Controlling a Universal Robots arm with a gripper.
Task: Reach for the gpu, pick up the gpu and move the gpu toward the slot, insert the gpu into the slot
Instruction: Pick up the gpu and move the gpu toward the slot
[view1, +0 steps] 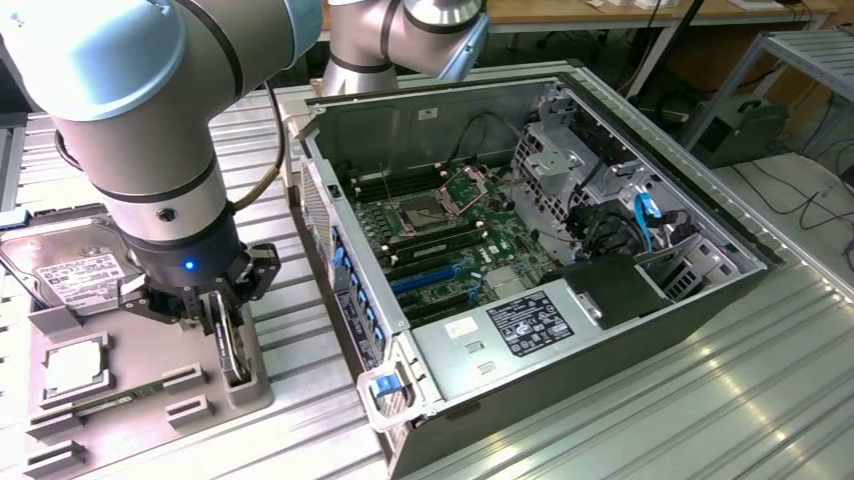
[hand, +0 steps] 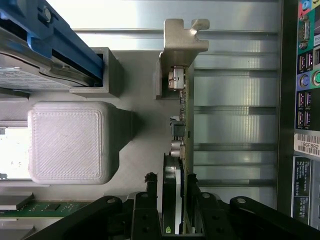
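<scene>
Ribbed metal tabletop (view1: 721, 400): black fingers (hand: 197, 216) pinch the thin gpu (hand: 182, 125).

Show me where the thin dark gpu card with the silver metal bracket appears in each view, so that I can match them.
Exterior view: the thin dark gpu card stands on edge in the grey plastic holder tray, low at the exterior view's left, clamped by the fingers.
Wrist view: the card runs edge-on from its silver bracket to the fingers.
Shared landmark: the grey plastic holder tray.

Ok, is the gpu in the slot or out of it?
Out. The gpu stands on edge in the grey holder outside the case; the blue slot is bare.
</scene>
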